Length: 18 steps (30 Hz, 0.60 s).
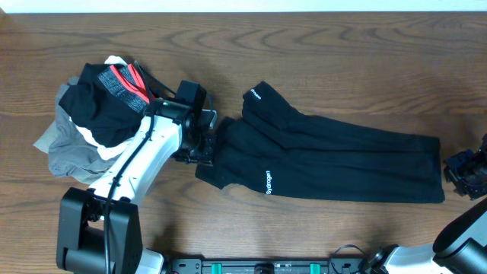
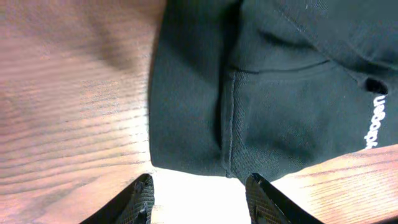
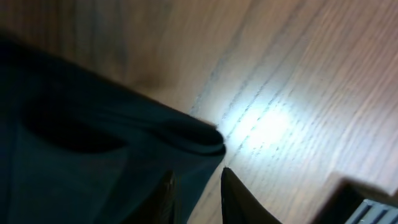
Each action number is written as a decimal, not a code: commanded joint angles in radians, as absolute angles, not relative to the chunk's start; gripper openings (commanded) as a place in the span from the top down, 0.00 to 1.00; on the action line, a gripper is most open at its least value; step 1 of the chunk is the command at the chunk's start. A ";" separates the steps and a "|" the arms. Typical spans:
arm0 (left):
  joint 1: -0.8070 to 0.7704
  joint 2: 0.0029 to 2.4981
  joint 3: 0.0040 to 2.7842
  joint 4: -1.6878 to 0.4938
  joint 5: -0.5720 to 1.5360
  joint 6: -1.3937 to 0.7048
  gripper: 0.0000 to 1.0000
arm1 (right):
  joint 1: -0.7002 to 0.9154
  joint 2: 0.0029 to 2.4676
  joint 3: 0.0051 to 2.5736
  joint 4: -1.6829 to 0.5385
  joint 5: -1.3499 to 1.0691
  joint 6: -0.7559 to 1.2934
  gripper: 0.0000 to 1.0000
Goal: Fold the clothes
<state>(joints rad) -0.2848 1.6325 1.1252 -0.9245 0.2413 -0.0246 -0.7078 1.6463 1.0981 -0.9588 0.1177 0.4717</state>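
On the wooden table [image 1: 342, 61], black trousers [image 1: 342, 164] (white lettering at the hip) lie flat. A clothes heap [image 1: 84, 129] sits to the left of the left gripper [image 2: 199, 199], whose jaws stand wide at the waistband. The right gripper [image 3: 196, 196] looks narrow over the cuff; pinching cloth or not, I cannot tell.

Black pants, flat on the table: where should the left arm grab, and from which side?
Take the waistband edge of the black pants, near its corner, coming in low from the bare table side where the left gripper sits. The pants lie flat, so only that layered end edge gives the open jaws something to pinch; one finger would likely have to slide under it.
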 commanded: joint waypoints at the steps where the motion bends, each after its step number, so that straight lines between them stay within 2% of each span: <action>1: -0.280 1.633 1.223 -0.925 0.223 -0.011 0.49 | -0.699 1.640 1.149 -0.921 -0.109 0.345 0.75; 4: -0.280 1.633 1.288 -0.877 0.256 -0.011 0.50 | -0.686 1.640 1.174 -0.879 -0.402 0.219 0.66; 6: -0.281 1.634 1.308 -0.796 0.310 -0.012 0.49 | -0.659 1.640 1.182 -0.871 -0.496 0.204 0.62; 11: -0.282 1.702 1.309 -0.641 0.433 -0.020 0.49 | -0.574 1.640 1.182 -0.843 -0.487 0.171 0.57; 16: -0.282 1.843 1.310 -0.440 0.513 -0.079 0.48 | -0.523 1.640 1.182 -0.825 -0.474 0.179 0.57; 18: -0.282 1.900 1.311 -0.336 0.513 -0.129 0.44 | -0.520 1.640 1.182 -0.828 -0.474 0.186 0.57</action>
<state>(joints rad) -0.2848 1.8374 1.3060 -0.3950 0.4614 -0.0570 -0.5289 1.6463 1.1683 -0.8265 -0.4522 0.2020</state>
